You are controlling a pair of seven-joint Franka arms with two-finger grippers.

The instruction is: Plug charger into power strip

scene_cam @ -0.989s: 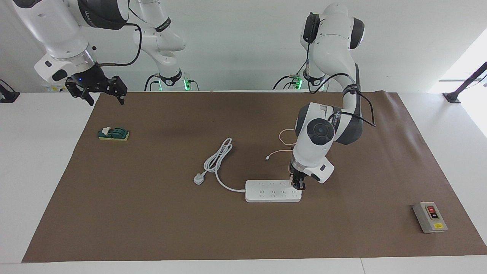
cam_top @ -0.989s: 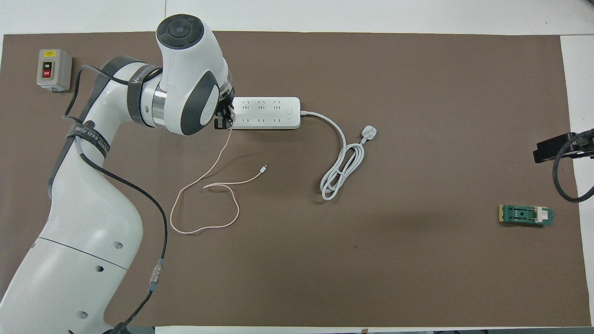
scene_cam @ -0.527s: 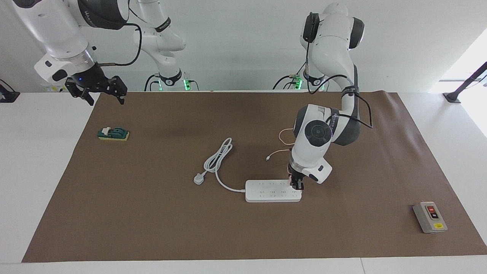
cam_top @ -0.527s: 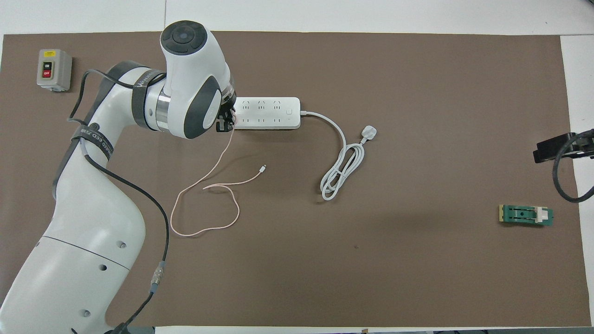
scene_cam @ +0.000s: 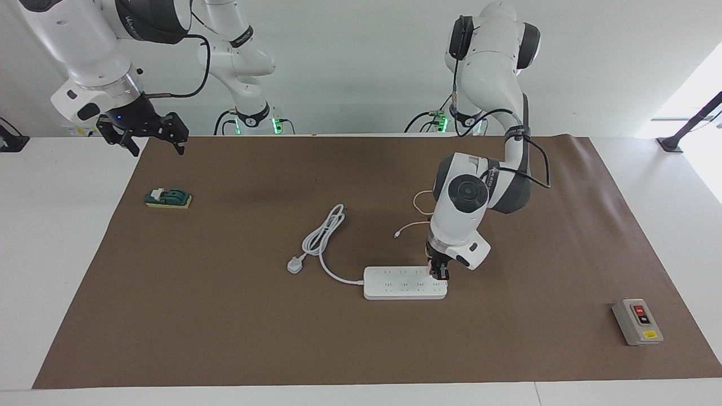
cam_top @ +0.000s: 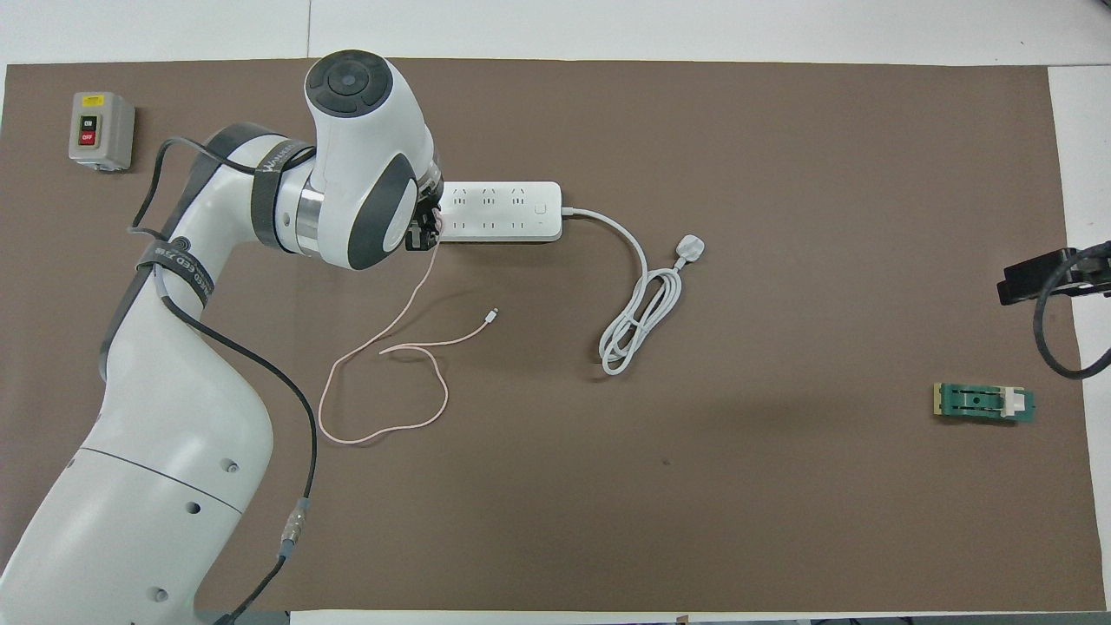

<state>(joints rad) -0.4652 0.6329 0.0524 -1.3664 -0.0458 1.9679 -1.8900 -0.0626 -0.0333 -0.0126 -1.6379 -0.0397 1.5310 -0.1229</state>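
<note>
left gripper (scene_cam: 439,274) clamped on charger (cam_top: 437,224), parked right on power strip (scene_cam: 405,282) end toward left arm. strip long axis runs 3-to-9 o'clock; socket directly below. right gripper (scene_cam: 148,133) released, waiting well apart.

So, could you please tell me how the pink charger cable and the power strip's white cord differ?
The charger cable is thin and pink, sprawled in loose open loops; the white cord is thick, folded into a tight bundle. The cable ends in a small connector, the cord in a chunky three-pin plug. Both lie on the brown mat.
</note>
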